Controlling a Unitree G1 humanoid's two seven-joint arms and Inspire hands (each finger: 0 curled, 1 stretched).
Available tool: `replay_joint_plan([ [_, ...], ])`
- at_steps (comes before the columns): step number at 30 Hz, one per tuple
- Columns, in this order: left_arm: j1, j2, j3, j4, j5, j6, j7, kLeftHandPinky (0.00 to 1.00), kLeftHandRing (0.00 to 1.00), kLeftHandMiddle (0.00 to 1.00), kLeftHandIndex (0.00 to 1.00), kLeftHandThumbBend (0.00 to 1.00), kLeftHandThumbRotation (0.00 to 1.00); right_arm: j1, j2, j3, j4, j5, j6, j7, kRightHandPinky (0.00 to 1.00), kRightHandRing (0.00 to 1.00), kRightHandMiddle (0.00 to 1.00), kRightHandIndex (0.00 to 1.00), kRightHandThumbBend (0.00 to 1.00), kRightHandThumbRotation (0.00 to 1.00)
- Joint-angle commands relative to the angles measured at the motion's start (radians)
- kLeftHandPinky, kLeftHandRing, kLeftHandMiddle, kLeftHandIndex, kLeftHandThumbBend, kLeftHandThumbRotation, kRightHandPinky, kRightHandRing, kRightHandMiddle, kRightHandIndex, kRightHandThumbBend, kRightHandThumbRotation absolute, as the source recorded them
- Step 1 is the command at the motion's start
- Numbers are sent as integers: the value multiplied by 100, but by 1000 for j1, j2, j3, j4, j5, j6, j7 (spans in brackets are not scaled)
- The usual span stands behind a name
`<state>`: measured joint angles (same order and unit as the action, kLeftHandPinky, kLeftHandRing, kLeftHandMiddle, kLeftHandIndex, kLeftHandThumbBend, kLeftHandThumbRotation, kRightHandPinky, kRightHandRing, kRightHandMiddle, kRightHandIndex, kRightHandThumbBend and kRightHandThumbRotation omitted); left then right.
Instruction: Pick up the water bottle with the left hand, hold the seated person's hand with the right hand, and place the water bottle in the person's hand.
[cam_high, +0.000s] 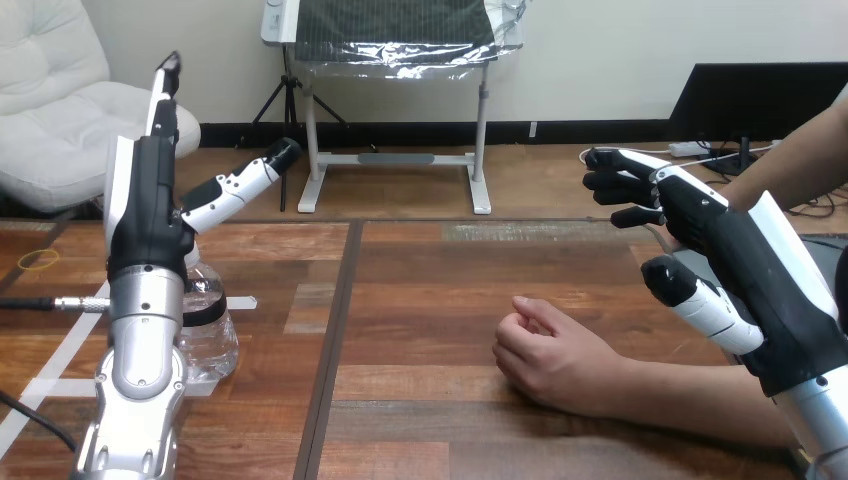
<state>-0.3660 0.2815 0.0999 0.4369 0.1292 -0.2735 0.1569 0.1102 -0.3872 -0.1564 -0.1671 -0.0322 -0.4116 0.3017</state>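
**Water bottle (212, 335) standing at lower left**

It is seen on the table (420, 300), behind the left arm (140, 360). The left hand (150, 212) is raised above it, fingers released. The right hand (740, 250), also released, is held at right, apart from the person's hand (545, 352) at lower centre.

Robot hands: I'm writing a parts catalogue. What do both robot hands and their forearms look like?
The left robot hand and right robot hand are black with white back shells and black-and-white jointed fingers. The left forearm and right forearm are silver.

Seemingly a lab: white tape marks (70, 384) on wooden table (430, 290).
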Motion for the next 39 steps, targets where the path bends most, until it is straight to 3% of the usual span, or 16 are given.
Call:
replay_joint_plan([
  [1,-52,15,20,18,-10,-9,-4,94,100,100,100,99,42,-37,5,8,-28,20,-18,-4,74,80,81,84,100,100],
  [16,-55,21,51,96,-25,-25,2,97,100,100,100,99,40,-29,0,11,-43,33,-6,11,73,80,82,85,100,100],
  [39,-30,37,83,122,-23,-17,2,100,100,100,100,95,33,-15,0,15,-58,30,8,15,73,80,81,84,100,100],
])
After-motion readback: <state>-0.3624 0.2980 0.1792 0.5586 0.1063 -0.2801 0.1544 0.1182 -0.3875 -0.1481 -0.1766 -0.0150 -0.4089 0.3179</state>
